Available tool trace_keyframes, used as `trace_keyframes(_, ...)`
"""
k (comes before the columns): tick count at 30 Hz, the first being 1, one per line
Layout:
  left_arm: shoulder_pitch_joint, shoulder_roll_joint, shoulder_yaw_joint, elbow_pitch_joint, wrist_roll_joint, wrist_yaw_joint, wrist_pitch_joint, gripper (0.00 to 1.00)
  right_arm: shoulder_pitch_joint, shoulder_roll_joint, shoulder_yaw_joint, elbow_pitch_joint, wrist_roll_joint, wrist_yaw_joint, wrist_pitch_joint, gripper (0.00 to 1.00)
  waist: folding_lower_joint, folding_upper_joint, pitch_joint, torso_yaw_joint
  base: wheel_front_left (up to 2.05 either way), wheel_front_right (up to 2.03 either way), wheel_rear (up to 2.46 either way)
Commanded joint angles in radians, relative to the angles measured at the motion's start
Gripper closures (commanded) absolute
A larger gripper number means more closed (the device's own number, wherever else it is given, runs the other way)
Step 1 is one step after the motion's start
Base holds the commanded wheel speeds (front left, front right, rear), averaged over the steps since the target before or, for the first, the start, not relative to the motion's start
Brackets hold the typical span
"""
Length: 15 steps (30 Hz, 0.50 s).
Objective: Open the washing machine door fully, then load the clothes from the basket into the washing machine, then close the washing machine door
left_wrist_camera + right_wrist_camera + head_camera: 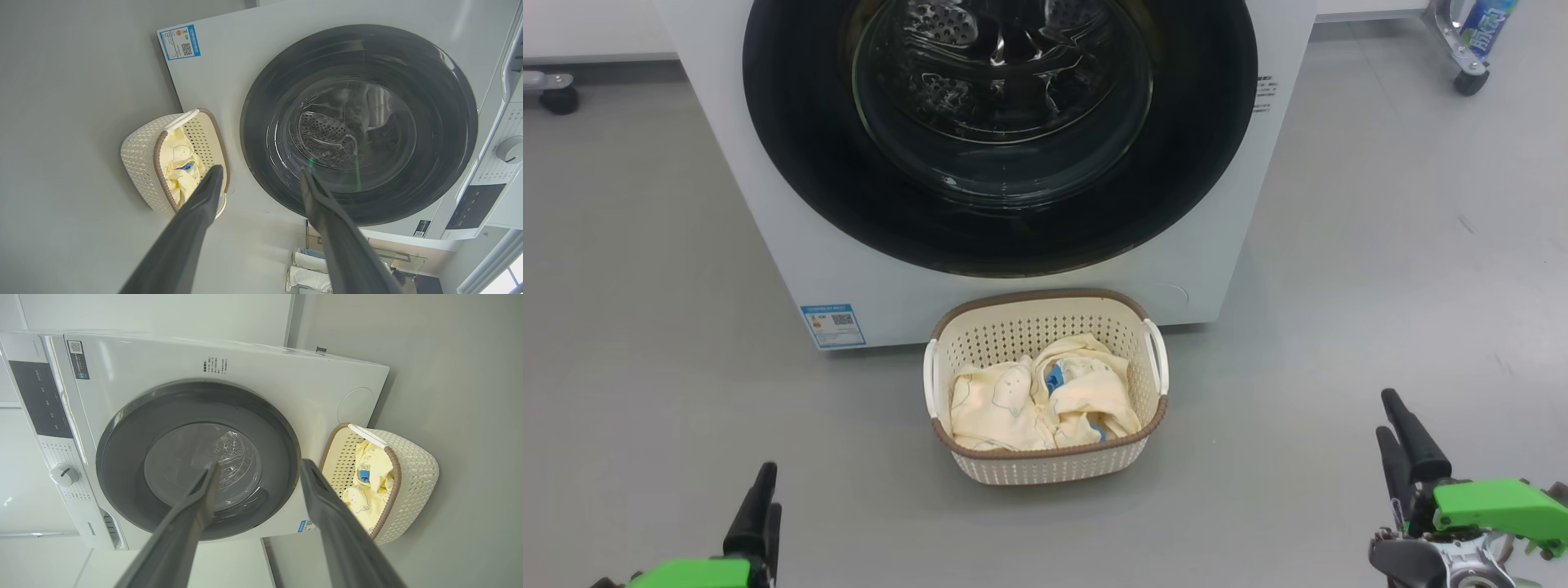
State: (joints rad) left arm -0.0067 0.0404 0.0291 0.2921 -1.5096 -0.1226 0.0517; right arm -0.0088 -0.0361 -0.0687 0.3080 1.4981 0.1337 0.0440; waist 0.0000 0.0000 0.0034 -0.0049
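We faced the washing machine (768,204), its door (792,163) closed flat against its front. The basket (1045,465) stood on the floor (645,367) just before the machine, below the door, with the clothes (1005,404) heaped inside it. Nearer us, our left gripper (768,490) sat to the basket's left and our right gripper (1387,415) to its right, both well apart from it.

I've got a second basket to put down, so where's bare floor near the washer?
Bare grey floor lies left of the basket, ahead of the left gripper, and right of it, ahead of the right gripper. Crowded: the basket sits close before the washing machine.
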Motion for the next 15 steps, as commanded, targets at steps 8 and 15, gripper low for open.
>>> trace_keyframes(8, -0.058, 0.036, -0.007, -0.057, 0.103, -0.004, -0.032, 0.0, -0.068, -0.039, 0.019, -0.056, -0.1, -0.001, -0.034, 0.0, 0.0, 0.0, 0.0, -0.002, 0.0, 0.0, 0.0)
trace_keyframes(15, -0.063, 0.048, -0.017, -0.071, 0.187, -0.005, -0.054, 0.0, -0.078, -0.05, 0.039, -0.068, -0.189, -0.001, -0.055, 0.0, 0.0, 0.0, 0.0, -0.004, 0.0, 0.0, 0.0)
